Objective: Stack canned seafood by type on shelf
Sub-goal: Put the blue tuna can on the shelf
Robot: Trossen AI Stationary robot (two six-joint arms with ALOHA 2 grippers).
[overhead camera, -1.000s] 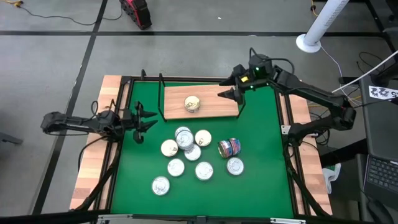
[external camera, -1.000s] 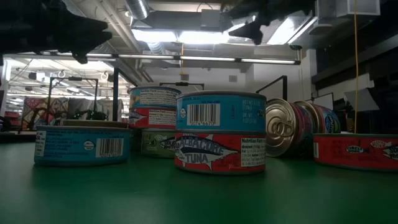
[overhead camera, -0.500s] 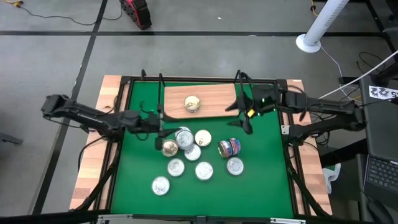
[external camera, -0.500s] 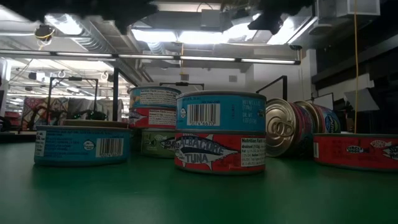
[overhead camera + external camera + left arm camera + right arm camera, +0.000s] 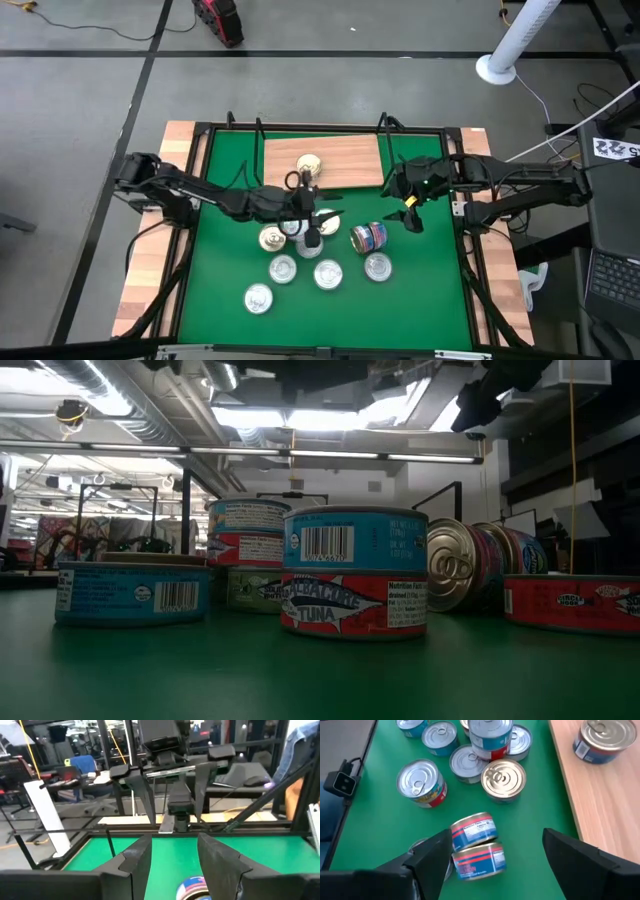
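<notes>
My left pincer (image 5: 312, 222) hangs at the middle of the overhead frame, right over the cluster of short round seafood tins with silver and pale gold lids (image 5: 297, 246) on the green surface (image 5: 420, 300), its fingers part-spread and holding nothing. My right pincer (image 5: 409, 212) sits right of centre, spread wide and empty, with two stacked blue and red tins lying on their side (image 5: 369, 237) just below and to its left. One gold-lidded tin (image 5: 309, 166) stands on the light-brown wooden shelf board with the thin black wire frame (image 5: 350, 160), above the cluster.

The level view shows the labels, a blue tin on a red tuna tin (image 5: 354, 570) at centre; the overhead view shows mostly lids. My right wrist camera shows the toppled pair (image 5: 476, 846) between my fingers (image 5: 427, 857).

A second ago my left pincer waited at the surface's left edge and my right one hovered by the shelf's right end; both have since moved in over the green.
</notes>
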